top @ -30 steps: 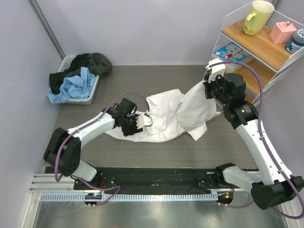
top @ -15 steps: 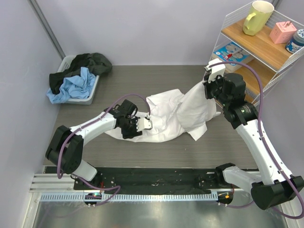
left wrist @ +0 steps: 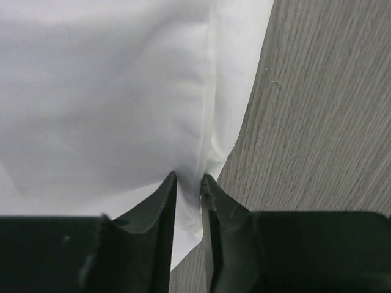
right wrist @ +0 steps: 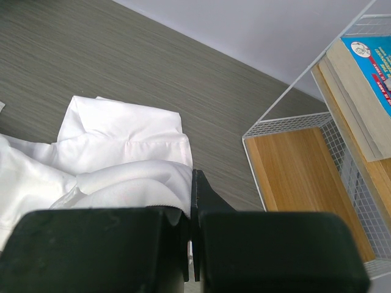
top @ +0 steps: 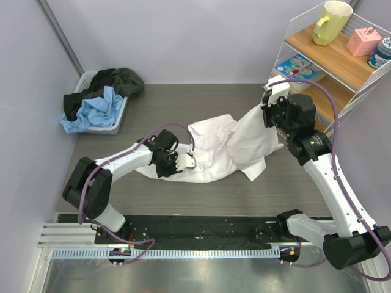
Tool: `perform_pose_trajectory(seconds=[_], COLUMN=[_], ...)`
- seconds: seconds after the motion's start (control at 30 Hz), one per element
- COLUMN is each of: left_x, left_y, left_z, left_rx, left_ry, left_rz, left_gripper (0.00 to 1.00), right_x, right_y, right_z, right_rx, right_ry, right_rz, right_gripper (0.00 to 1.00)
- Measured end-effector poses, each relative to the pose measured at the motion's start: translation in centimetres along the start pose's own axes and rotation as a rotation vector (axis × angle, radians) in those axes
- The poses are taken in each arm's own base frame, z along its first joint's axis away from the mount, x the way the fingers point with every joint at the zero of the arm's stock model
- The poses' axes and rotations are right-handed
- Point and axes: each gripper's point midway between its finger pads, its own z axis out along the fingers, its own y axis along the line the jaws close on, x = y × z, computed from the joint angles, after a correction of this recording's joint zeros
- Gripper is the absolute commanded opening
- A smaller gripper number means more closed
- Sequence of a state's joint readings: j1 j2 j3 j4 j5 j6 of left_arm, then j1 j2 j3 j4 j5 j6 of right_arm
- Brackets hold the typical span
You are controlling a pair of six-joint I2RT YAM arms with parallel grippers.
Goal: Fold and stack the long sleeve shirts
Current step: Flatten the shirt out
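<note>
A white long sleeve shirt [top: 214, 155] lies crumpled in the middle of the grey table [top: 183, 104]. My left gripper [top: 190, 160] sits low at the shirt's near left hem. In the left wrist view the left gripper [left wrist: 188, 180] has a fold of the shirt's [left wrist: 110, 91] edge between its fingertips, not yet pinched. My right gripper [top: 267, 108] holds the shirt's right side lifted off the table. The right wrist view shows the right gripper [right wrist: 190, 183] shut, with a bunch of the shirt [right wrist: 122, 146] clamped in its jaws.
A grey bin [top: 116, 119] at the back left holds dark and light blue garments [top: 91, 113]. A wire shelf [top: 342, 67] with wooden boards stands at the right, close to my right arm, carrying a yellow mug [top: 331, 21], a pink box and books. Its lower board [right wrist: 293, 165] shows in the right wrist view.
My left gripper has slid a little right along the shirt's hem and its jaws are closing on the cloth. The right arm and the lifted cloth have not moved.
</note>
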State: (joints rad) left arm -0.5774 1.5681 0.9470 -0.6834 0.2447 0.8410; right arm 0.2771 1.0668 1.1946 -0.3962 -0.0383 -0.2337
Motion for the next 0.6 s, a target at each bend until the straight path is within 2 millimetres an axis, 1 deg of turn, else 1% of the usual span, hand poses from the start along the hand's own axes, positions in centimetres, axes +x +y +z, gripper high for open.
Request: perform_pose_trajectory(seconds=[0.07, 0.17, 0.2, 0.27, 0.33, 0.4, 0.47, 0.6], left_x=[0.1, 0.2, 0.2, 0.0, -0.4, -0.8, -1.1, -0.8], left_y=[0.3, 1.3, 1.9, 3.1, 4.1, 4.8, 4.6, 3.6], left_z=[-0.3, -1.3, -1.9, -3.3, -4.7, -6.0, -6.5, -6.4], left_rx=[-0.013, -0.046, -0.063, -0.093, -0.124, -0.149, -0.142, -0.101], left_ry=[0.000, -0.015, -0.025, -0.047, -0.074, -0.099, -0.114, -0.102], left_rz=[-0.012, -0.059, -0.079, -0.115, -0.133, -0.141, -0.138, -0.140], left_gripper=[0.13, 0.11, 0.11, 0.08, 0.03, 0.02, 0.00, 0.00], right_x=[0.0, 0.1, 0.2, 0.4, 0.4, 0.4, 0.3, 0.3], right_y=[0.0, 0.0, 0.0, 0.0, 0.0, 0.0, 0.1, 0.1], right_z=[0.0, 0.0, 0.1, 0.1, 0.1, 0.1, 0.1, 0.1], right_rx=[0.000, -0.001, 0.000, 0.001, 0.000, -0.001, -0.003, -0.005], right_ry=[0.000, 0.003, 0.004, 0.008, 0.008, 0.007, 0.005, 0.002], right_rz=[0.000, 0.000, 0.000, 0.001, 0.000, 0.001, 0.001, 0.000], right_gripper=[0.01, 0.01, 0.01, 0.01, 0.01, 0.01, 0.01, 0.01])
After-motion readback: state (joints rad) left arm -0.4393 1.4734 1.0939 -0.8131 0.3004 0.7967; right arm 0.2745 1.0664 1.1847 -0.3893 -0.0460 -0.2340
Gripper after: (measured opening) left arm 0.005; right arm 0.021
